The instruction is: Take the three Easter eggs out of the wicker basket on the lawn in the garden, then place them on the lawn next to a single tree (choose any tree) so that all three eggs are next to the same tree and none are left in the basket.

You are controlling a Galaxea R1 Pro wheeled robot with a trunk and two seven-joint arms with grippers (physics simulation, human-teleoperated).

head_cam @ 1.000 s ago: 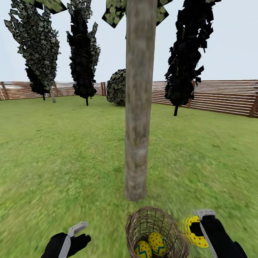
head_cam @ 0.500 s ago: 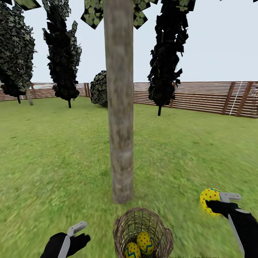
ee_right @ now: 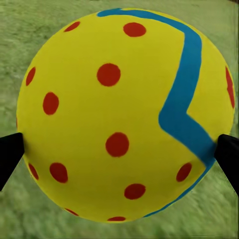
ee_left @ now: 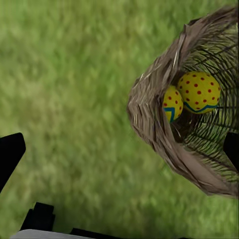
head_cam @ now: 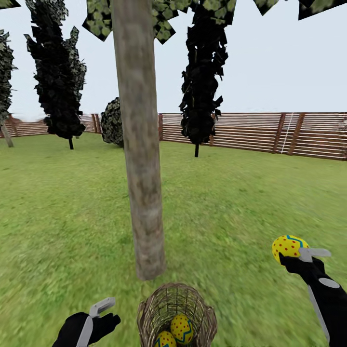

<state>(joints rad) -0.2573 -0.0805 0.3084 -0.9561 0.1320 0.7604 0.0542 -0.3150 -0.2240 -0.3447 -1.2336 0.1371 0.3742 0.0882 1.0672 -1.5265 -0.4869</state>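
Right gripper (head_cam: 295,251) clamped on one egg (head_cam: 287,247), held in the air out to the right, well above the lawn (head_cam: 231,202). In the right wrist view, egg (ee_right: 124,114) pinched between the two dark fingertips (ee_right: 10,154), grass behind it. Tree (head_cam: 142,193) forward and to the left of the held egg, trunk base planted just beyond the basket (head_cam: 176,315). Coming move, by judgement: carry leftward and forward toward the trunk foot, then down to the grass. Two more eggs (head_cam: 181,328) lying low in the basket, touching each other, also seen in the left wrist view (ee_left: 199,92). Left gripper (head_cam: 99,313) hanging beside the basket, nearer to it than the right; jaws apart with nothing between them.
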